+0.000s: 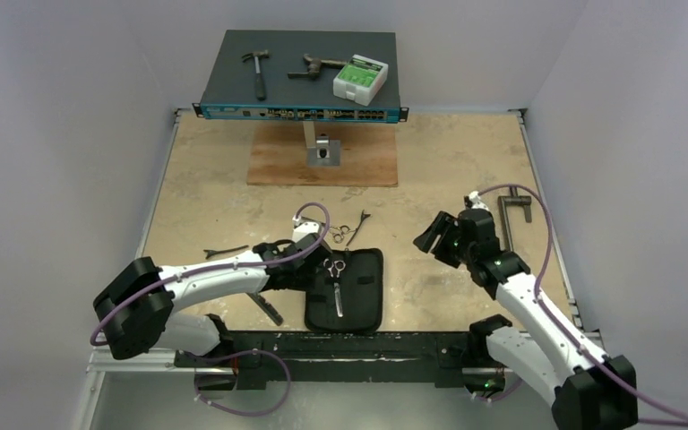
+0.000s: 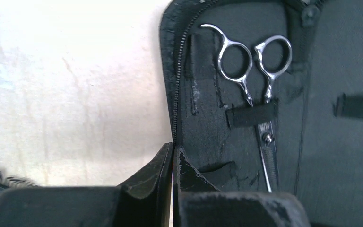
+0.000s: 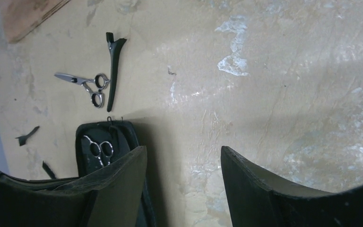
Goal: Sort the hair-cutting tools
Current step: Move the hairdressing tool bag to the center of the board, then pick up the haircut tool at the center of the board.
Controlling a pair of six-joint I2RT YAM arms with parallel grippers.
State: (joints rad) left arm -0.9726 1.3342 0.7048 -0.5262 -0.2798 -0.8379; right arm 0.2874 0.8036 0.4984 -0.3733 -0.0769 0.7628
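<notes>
An open black case (image 1: 367,291) lies near the front centre. One pair of silver scissors (image 1: 336,279) sits in it under an elastic strap (image 2: 252,115). My left gripper (image 2: 172,153) is shut at the case's left zipper edge, with nothing visible between the jaws. A second pair of scissors (image 1: 340,234) lies on the table beside a black hair clip (image 1: 359,223), and both show in the right wrist view (image 3: 87,85) (image 3: 113,71). Another black clip (image 1: 224,252) lies to the left. The black comb (image 1: 267,308) lies partly under my left arm. My right gripper (image 1: 432,238) is open and empty, above bare table right of the case.
A grey T-shaped bar (image 1: 512,210) lies by my right arm. At the back a network switch (image 1: 300,112) on a stand over a wooden board (image 1: 273,161) carries a hammer (image 1: 255,72), a rusty tool (image 1: 315,65) and a green-white box (image 1: 360,79). White walls enclose the table.
</notes>
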